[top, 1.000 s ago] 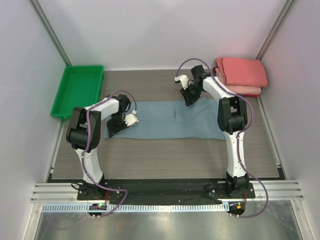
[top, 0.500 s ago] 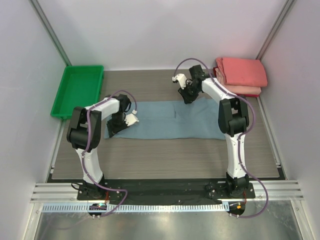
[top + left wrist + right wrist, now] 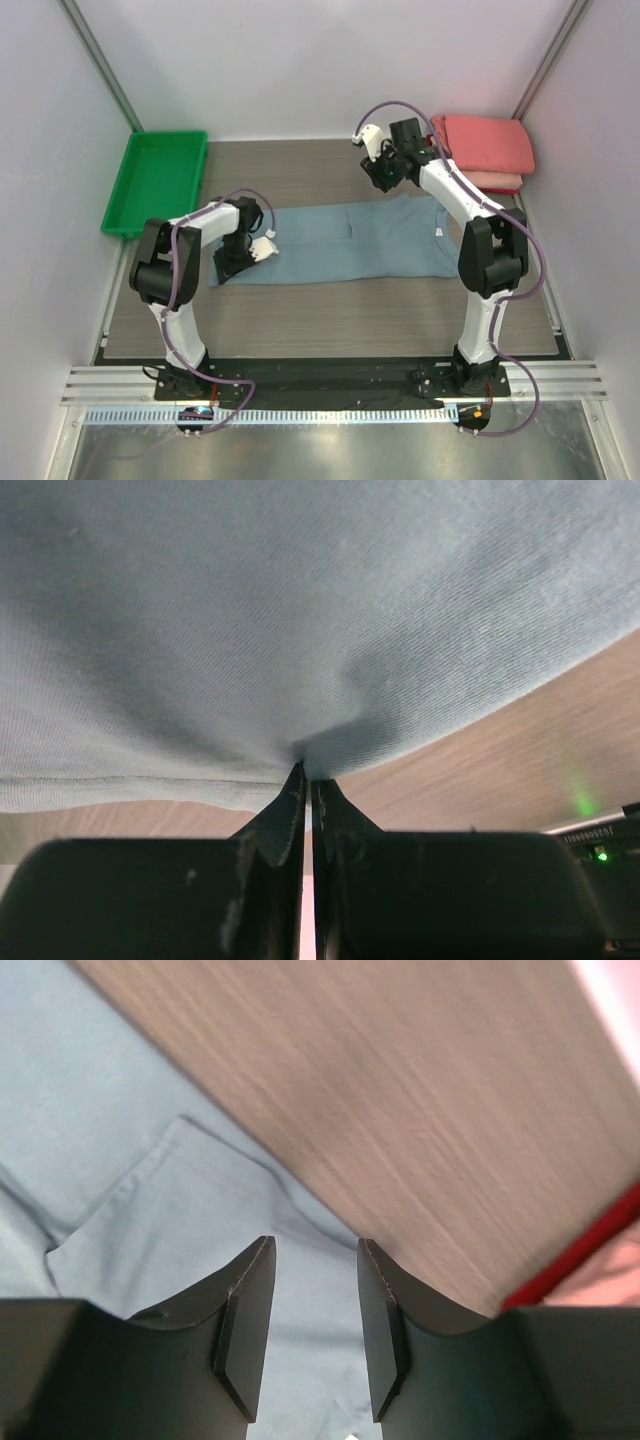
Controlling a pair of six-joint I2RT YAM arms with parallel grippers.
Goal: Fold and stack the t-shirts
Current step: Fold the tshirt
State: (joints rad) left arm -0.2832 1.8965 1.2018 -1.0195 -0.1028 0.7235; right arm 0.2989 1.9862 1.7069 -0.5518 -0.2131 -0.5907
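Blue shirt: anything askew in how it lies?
Yes. The blue shirt lies unevenly: its far edge bulges toward the open right hand, and its left end puckers in the shut left hand.

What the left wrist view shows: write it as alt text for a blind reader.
The left gripper, jaws shut, pinches a pucker of the blue-grey t-shirt near its hemmed edge. The cloth fills most of the view; wood-grain table shows at lower right.

Left gripper (image 3: 305, 772) jaws clamped together, low; right gripper (image 3: 314, 1252) jaws apart.
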